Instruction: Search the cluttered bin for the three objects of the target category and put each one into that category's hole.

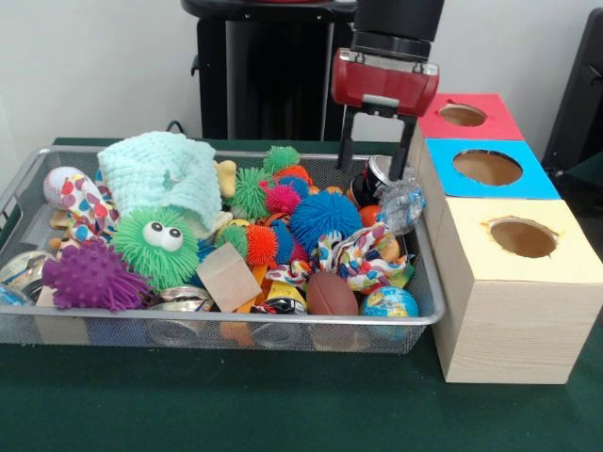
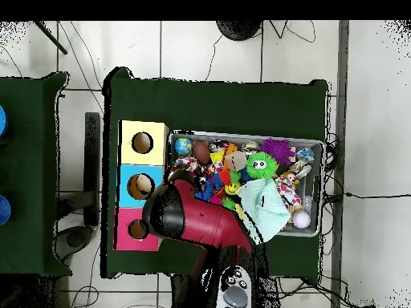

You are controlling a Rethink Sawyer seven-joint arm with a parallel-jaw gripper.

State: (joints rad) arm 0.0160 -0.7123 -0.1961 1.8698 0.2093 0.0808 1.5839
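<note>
1. gripper [image 1: 377,155] hangs over the far right corner of the bin [image 1: 236,327], by the box row; its two dark fingers [image 1: 346,141] point down w/ a clear gap between them, spread, nothing held.
2. fingertips sit just above a shiny metal can [image 1: 379,172] and a crinkly clear plastic ball [image 1: 402,205].
3. one dotted white cloth piece [image 1: 83,201] lies at the bin's left end in the front view, beside a white ball [image 1: 61,185] w/ coloured spots, under the edge of the mint-green knitted cloth [image 1: 162,174].
4. another printed cloth [image 1: 356,252], twisted, lies right of centre below the blue spiky ball [image 1: 323,218], near a brown toy football [image 1: 332,295].
5. third one: can't tell where.
6. the hole [image 1: 523,237] in the yellow-topped box [image 1: 513,311] is nearest the camera, right of the bin; blue-topped box [image 1: 490,169] and red-topped box [image 1: 466,117] stand behind it.
7. overhead: arm [image 2: 205,224] covers the bin's lower left; yellow box's hole [image 2: 142,143] shows open.
8. green spiky ball w/ eyes [image 1: 156,245], purple spiky ball [image 1: 92,276] and a wooden block [image 1: 227,277] fill the front left.
</note>
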